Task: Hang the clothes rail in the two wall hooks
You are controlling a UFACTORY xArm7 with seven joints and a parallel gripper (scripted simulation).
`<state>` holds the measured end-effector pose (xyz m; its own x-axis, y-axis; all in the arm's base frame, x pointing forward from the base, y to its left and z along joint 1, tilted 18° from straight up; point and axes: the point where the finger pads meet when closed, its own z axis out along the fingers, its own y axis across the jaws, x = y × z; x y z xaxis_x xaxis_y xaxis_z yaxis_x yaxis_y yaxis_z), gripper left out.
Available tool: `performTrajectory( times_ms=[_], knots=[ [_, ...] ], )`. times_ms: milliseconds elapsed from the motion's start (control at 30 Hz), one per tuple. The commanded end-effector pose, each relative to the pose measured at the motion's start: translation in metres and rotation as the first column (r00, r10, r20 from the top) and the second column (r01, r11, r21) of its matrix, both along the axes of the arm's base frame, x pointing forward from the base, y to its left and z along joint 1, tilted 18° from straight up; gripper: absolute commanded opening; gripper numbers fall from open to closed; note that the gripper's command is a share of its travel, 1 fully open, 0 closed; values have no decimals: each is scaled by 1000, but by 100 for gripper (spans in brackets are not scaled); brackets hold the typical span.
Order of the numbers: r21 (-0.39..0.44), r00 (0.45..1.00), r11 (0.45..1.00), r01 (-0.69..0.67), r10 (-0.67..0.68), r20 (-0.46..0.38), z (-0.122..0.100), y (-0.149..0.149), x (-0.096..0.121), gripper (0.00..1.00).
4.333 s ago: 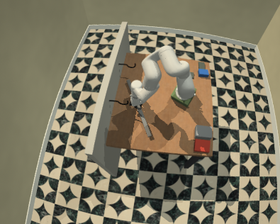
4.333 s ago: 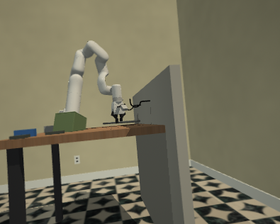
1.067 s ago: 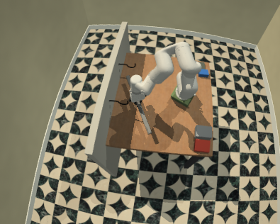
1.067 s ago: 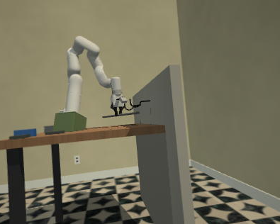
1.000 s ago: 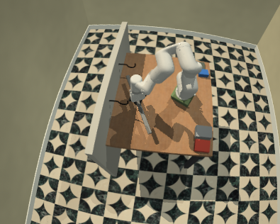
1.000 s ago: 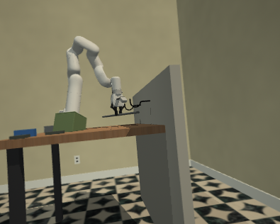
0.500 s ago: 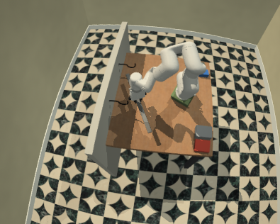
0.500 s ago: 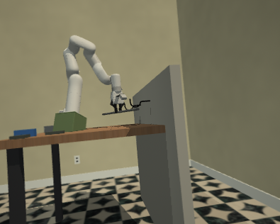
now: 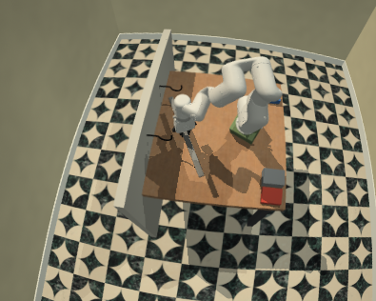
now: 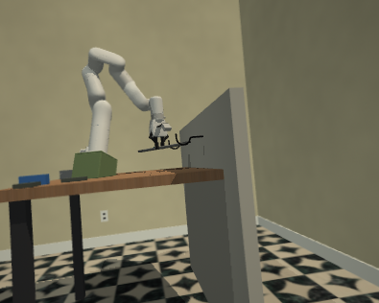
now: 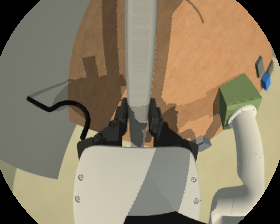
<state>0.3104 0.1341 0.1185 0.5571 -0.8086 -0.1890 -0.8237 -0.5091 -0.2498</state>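
A grey wall panel (image 9: pixel 145 143) stands along the left edge of the table (image 9: pixel 235 190), carrying two black hooks (image 9: pixel 160 137). The arm (image 9: pixel 235 86) reaches toward them. The gripper (image 11: pixel 139 132) is clenched on the rail (image 9: pixel 195 157), held above the table, its long axis pointing to the lower right, away from the panel.

Sitting at one corner of the wooden bench (image 9: pixel 226 190): a red box (image 9: pixel 271 195) touching a grey box (image 9: pixel 273 177). Lying at the neighbouring corner along the same edge: a small blue block (image 9: pixel 276 101), half hidden. Standing between them, further in from that edge: a green block (image 9: pixel 242 132). Spreading underneath: checkered floor tiles (image 9: pixel 216 252). Showing low on the beige wall: a white socket (image 10: pixel 104 216).
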Motion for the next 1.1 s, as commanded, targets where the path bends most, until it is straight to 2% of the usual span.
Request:
performTrajectory(
  times_ms=[0, 1067],
  knots=[
    [1, 1000, 1000, 1, -1, 4, 9, -2, 0, 0],
    [1, 1000, 1000, 1, -1, 4, 54, -16, -5, 0]
  ],
)
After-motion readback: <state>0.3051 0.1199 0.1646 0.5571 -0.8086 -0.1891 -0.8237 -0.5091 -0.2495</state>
